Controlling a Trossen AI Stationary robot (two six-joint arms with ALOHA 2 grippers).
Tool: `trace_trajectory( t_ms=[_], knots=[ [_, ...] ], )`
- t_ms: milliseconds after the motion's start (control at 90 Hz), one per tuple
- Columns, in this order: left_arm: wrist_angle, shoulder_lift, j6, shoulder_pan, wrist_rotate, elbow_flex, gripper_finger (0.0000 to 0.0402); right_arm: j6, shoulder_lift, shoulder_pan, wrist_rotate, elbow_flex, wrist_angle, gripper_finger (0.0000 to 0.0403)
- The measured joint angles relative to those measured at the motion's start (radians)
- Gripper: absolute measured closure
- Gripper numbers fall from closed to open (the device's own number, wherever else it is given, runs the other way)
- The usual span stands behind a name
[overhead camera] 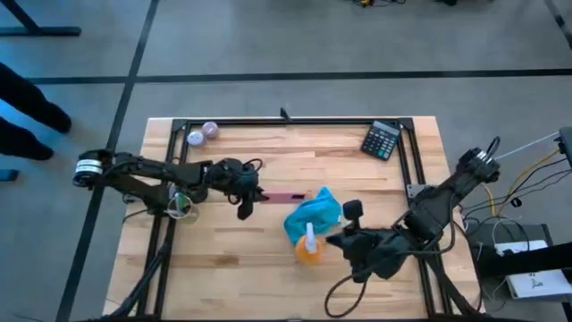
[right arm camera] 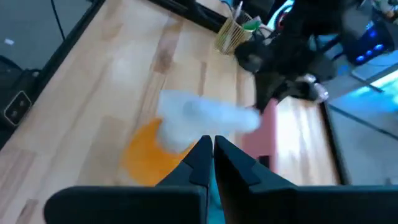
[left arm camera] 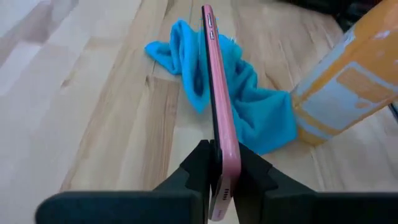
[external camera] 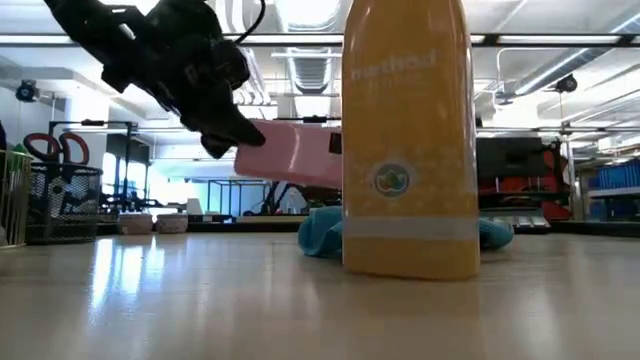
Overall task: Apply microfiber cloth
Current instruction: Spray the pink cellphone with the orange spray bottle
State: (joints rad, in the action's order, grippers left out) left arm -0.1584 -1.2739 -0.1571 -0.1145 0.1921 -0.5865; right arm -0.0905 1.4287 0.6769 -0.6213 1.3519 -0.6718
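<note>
The teal-blue microfiber cloth lies crumpled on the wooden table near its middle; it also shows in the left wrist view and low view. My left gripper reaches in from the table's left and is shut on a pink phone, whose free end is over the cloth. An orange spray bottle with a white nozzle stands upright just near of the cloth. My right gripper is shut, close above and to the right of the bottle. My left gripper pinches the pink phone's two broad faces at its end nearest the wrist between both fingers. The fingers come slanting down from the table's left and lie along the phone. The phone stands on its long edge, slightly tilted, clear of table and cloth. My right gripper is next to the bottle's nozzle; whether it touches, I cannot tell.
A black calculator lies at the far right corner. Two small balls sit at the far left. A cup with pens stands under the left arm. A black metal frame borders the table.
</note>
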Motion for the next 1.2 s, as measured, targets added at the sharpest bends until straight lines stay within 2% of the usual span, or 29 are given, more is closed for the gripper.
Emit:
trace_trajectory(
  t_ms=[233,378,500,678,922,1011,1089,1200],
  knots=[
    [-0.095,0.000,0.019,0.000,-0.003,0.000,0.0375,-0.026,-0.107,-0.012,0.000,-0.372,0.364,0.0403],
    [-0.181,0.000,0.022,0.000,-0.008,0.000,0.0375,-0.029,-0.127,-0.034,0.000,-0.457,0.470,0.0401],
    [-0.226,0.000,0.019,0.000,-0.056,0.000,0.0375,-0.005,-0.131,-0.043,0.006,-0.470,0.495,0.0376],
    [-0.296,-0.004,-0.003,0.005,-0.062,0.001,0.0378,0.001,-0.134,-0.054,0.038,-0.440,0.507,0.0300],
    [-0.555,-0.080,-0.009,0.054,-0.062,0.056,0.0379,0.012,-0.134,-0.075,0.046,-0.427,0.589,0.0170],
    [-0.635,-0.113,-0.009,0.074,-0.108,0.059,0.0379,-0.008,-0.131,-0.098,0.060,-0.427,0.588,0.0125],
    [-0.685,-0.139,-0.005,0.094,-0.155,0.059,0.0379,-0.022,-0.120,-0.133,0.114,-0.427,0.588,0.0091],
    [-0.696,-0.181,-0.005,0.123,-0.246,0.060,0.0379,-0.022,-0.118,-0.181,0.252,-0.427,0.598,0.0057]
  ],
)
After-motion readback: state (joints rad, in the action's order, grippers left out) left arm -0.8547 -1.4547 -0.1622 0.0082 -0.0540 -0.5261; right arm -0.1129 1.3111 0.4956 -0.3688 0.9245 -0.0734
